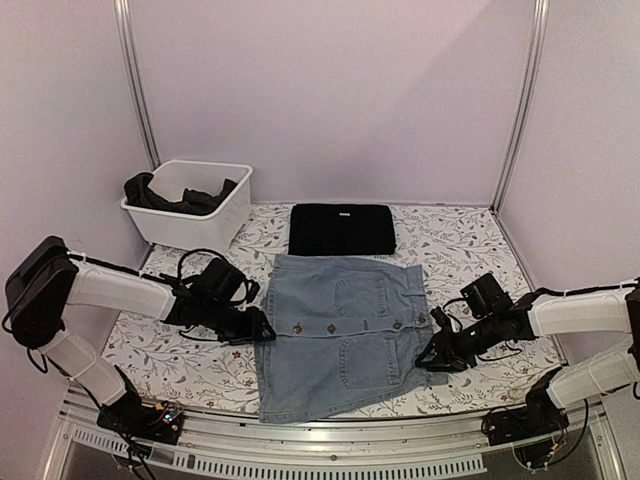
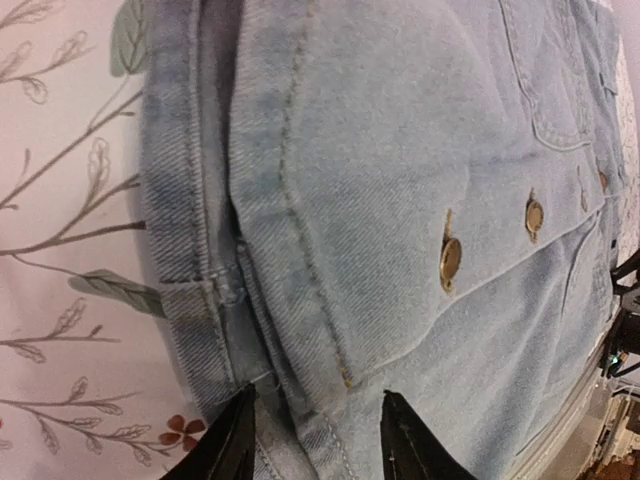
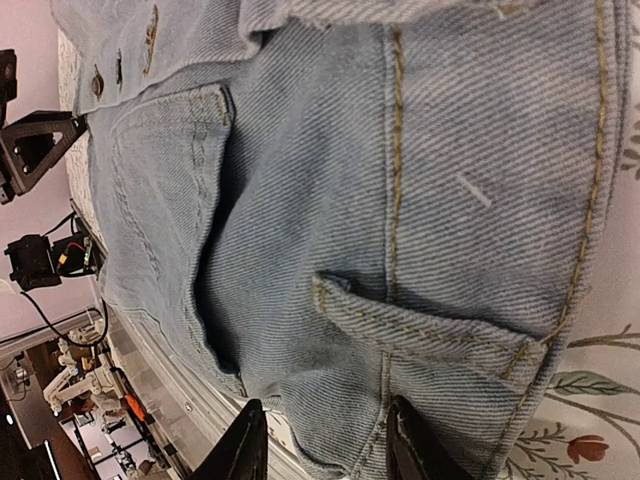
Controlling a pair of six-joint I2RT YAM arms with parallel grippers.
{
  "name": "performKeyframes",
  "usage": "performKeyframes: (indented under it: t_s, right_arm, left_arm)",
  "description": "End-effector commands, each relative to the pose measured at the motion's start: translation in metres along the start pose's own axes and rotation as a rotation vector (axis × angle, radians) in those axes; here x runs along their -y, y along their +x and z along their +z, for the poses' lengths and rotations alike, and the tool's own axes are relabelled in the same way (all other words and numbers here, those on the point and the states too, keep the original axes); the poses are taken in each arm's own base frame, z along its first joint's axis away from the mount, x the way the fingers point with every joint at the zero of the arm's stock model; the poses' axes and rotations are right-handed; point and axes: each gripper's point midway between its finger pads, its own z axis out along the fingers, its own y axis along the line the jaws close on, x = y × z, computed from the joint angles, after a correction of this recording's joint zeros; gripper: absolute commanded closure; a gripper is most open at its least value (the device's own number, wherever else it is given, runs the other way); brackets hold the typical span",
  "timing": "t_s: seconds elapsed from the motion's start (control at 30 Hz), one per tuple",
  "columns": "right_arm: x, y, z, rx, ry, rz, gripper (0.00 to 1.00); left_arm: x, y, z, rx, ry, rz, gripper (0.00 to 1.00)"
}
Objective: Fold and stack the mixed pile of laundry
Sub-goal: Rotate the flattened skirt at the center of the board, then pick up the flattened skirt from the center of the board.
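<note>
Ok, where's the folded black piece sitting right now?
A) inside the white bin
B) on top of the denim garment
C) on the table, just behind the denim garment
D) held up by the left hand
C: the folded black piece lies flat on the table, just beyond the far edge of the denim garment and outside the white bin.
</note>
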Motion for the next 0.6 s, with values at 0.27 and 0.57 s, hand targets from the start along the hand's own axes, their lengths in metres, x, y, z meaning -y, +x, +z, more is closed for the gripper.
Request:
performKeyframes:
  t_s: [0.27,0.57]
  right_arm:
    - [-0.070,-0.074,-0.063,0.218,-0.051,-0.137,0.24]
    - [-0.034,-0.235,-0.114,0.581,0.117,-0.185,0.19]
  left_arm:
    - [-0.001,-0.118,-0.058,0.270,0.066,0.060,0.30]
    - [-0.017,-0.212,-0.039,0.311,0.058,0.114,0.26]
